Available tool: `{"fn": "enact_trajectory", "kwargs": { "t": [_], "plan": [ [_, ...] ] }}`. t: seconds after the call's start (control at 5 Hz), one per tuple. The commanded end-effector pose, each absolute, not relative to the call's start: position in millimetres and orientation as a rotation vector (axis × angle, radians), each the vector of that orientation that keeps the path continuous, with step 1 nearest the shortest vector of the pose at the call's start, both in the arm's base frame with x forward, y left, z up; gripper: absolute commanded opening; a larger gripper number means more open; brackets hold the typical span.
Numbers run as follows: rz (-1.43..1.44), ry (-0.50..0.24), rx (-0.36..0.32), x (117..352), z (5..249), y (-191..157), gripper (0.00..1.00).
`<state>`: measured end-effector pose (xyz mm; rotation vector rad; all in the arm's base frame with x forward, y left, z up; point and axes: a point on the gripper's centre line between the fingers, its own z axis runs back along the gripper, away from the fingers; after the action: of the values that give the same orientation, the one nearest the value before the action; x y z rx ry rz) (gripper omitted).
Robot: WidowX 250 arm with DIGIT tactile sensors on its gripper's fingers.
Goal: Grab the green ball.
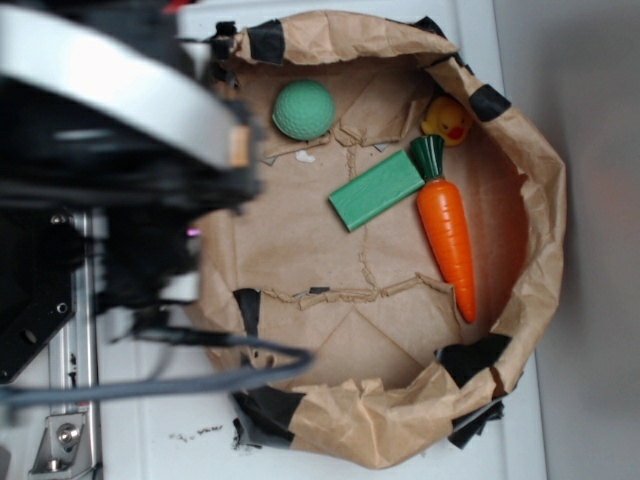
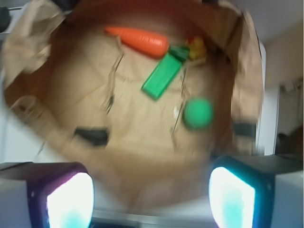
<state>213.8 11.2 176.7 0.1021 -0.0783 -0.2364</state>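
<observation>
The green ball (image 1: 303, 109) is mint green with a fine dimpled pattern. The flat block (image 1: 377, 189) is a stronger, plain green. The carrot (image 1: 447, 231) is bright orange with a dark green top. The small duck (image 1: 447, 120) is yellow with some orange-red. The paper bag (image 1: 340, 430) is brown and creased, with black tape patches on its rim. The fingertips (image 2: 69, 202) of the gripper (image 2: 151, 199) glow white and cyan in dark frames.

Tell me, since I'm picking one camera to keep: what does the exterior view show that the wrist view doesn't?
Only the exterior view shows the robot's arm, cables and mounting rail, and a sharp view of the yellow duck. Only the wrist view clearly shows the gripper's two fingertips, spread apart with nothing between them. Both show the paper-bag tray, the green ball, the green block and the carrot.
</observation>
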Motion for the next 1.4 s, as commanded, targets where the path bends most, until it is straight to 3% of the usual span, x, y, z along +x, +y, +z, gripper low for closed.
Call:
{"fn": "enact_trajectory", "kwargs": {
  "t": [0.0, 0.2, 0.4, 0.6, 0.8, 1.2],
  "plan": [
    [-0.563, -0.091, 0.128, 294.5, 115.6, 26.7, 1.0],
    [-0.695, -0.054, 0.136, 296.8, 78.2, 21.1, 1.0],
    [-0.763, -0.06, 0.071, 278.4, 72.2, 14.0, 1.0],
    [-0.749, -0.071, 0.067, 264.1, 78.3, 20.3, 1.0],
    [-0.746, -0.087, 0.083, 256.3, 86.1, 19.3, 1.0],
    [-0.698, -0.073, 0.147, 262.5, 75.6, 43.2, 1.0]
  ]
}}
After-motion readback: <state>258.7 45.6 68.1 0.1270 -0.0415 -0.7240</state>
